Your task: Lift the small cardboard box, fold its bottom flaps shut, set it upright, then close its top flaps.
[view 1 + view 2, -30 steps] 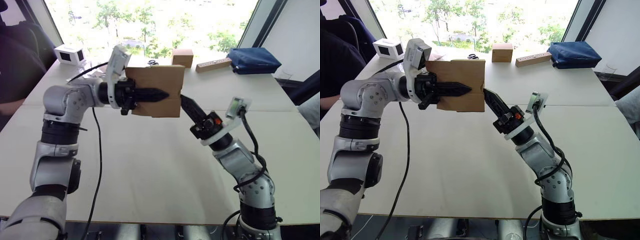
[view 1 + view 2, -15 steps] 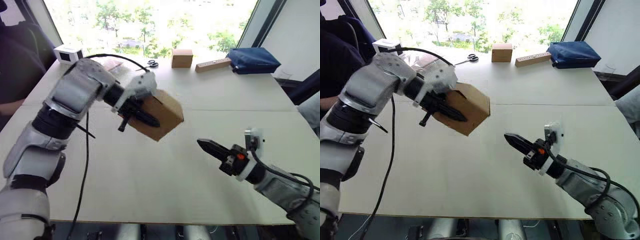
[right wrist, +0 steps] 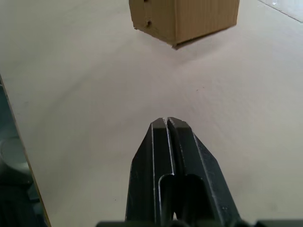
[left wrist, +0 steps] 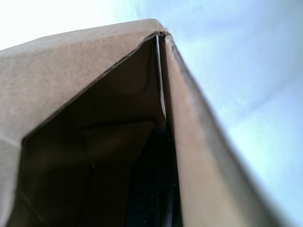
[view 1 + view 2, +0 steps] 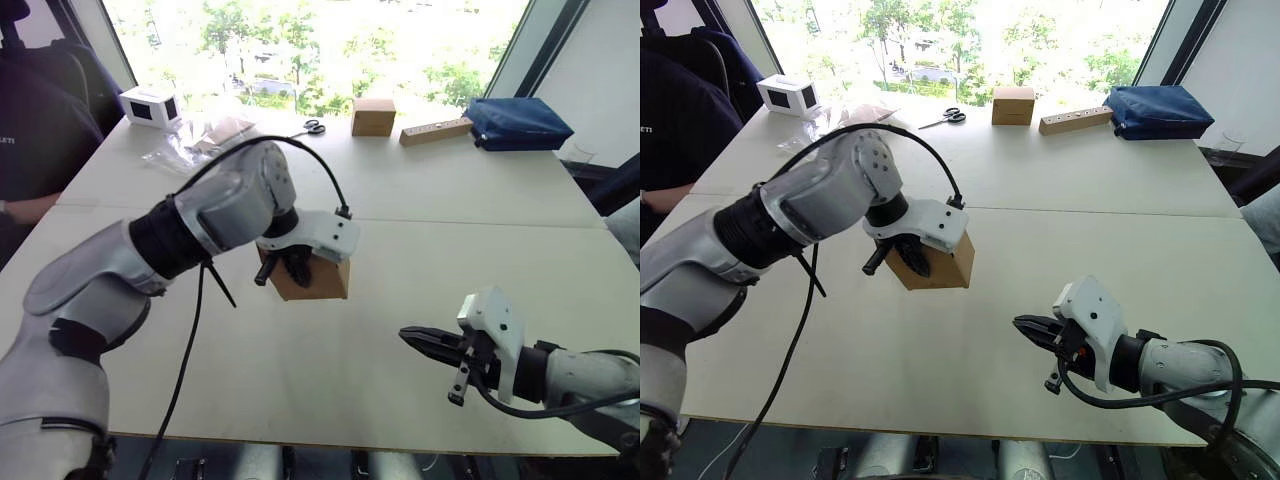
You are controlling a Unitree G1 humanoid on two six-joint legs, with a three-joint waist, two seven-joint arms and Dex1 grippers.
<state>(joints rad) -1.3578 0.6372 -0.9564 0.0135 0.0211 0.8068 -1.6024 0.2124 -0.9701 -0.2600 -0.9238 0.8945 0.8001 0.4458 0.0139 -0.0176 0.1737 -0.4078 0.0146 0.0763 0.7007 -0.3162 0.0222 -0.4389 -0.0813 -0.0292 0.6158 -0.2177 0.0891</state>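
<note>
My arms are built of silver-grey cast segments joined by black ring joints. A black cable loops over my left forearm and ends at the white wrist camera housing behind my left gripper (image 5: 908, 255). My right gripper (image 5: 415, 339) has two tapered black fingers, an orange-red mark at its base, and a white camera block mounted just behind it.
</note>
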